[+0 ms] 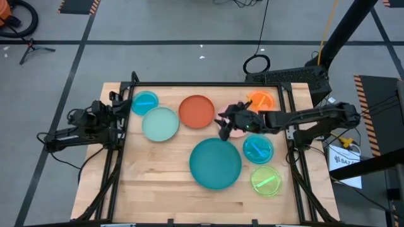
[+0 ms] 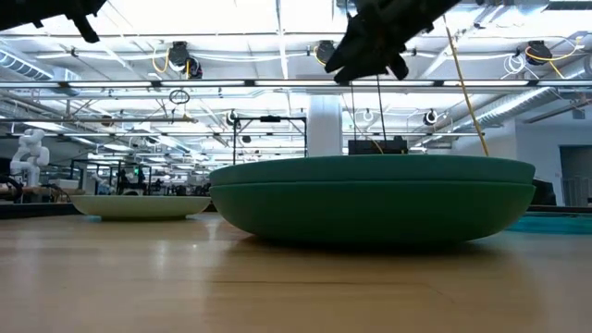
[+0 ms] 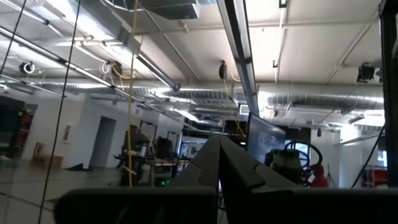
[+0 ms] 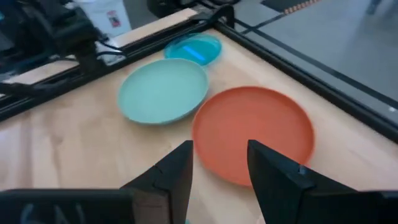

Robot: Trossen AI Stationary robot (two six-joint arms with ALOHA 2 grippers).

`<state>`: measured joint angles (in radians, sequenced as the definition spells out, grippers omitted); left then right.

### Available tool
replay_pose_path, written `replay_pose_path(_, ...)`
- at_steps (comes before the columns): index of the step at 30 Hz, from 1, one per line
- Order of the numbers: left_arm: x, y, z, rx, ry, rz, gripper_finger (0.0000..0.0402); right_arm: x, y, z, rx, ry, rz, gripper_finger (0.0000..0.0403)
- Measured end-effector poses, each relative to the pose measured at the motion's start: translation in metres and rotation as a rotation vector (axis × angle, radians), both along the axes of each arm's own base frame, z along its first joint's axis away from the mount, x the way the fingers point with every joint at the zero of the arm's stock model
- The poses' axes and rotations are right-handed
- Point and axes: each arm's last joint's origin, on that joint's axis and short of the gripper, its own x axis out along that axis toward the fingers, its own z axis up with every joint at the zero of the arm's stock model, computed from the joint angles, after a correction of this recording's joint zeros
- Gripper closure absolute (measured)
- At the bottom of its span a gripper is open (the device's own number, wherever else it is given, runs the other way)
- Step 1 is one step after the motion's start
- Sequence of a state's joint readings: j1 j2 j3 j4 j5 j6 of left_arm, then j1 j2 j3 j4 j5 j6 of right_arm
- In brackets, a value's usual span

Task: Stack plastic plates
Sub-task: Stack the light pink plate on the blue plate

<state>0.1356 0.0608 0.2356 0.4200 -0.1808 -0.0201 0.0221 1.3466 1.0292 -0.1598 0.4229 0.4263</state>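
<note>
The right gripper (image 1: pixel 225 126) hangs with fingers apart, the red plate (image 1: pixel 196 111) just ahead, the mint plate (image 1: pixel 160 124) beyond. It may be over a pink plate (image 1: pixel 238 132). The left gripper (image 1: pixel 120 113), fingers together, waits at the table's edge.

Bare table (image 1: pixel 151 173) beside teal plate (image 1: pixel 215 163)

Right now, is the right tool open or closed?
Open. The right tool shows a clear gap between its two dark fingers, hovering near the red-orange plate, holding nothing.
</note>
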Motion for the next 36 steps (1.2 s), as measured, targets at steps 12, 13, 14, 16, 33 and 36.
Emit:
replay_pose_path(12,0.001,0.002,-0.003,0.084,0.081,0.128,0.0396,0.053,-0.027,-0.012,0.118,0.294,-0.174,0.0259)
replay_pose_path(13,0.001,0.002,-0.003,0.082,0.084,0.140,0.0396,0.055,-0.029,-0.016,0.138,0.334,-0.202,0.0259)
replay_pose_path(14,0.001,0.002,-0.004,0.078,0.088,0.152,0.0396,0.057,-0.031,-0.019,0.157,0.370,-0.230,0.0259)
replay_pose_path(16,0.002,0.003,-0.004,0.082,0.103,0.175,0.0396,0.060,-0.035,-0.026,0.201,0.429,-0.282,0.0259)
replay_pose_path(33,0.002,0.004,-0.005,0.080,0.117,0.201,0.0396,0.081,-0.054,-0.104,0.357,0.658,-0.365,0.0259)
replay_pose_path(36,0.002,0.004,-0.006,0.079,0.123,0.201,0.0396,0.083,-0.058,-0.114,0.359,0.681,-0.374,0.0259)
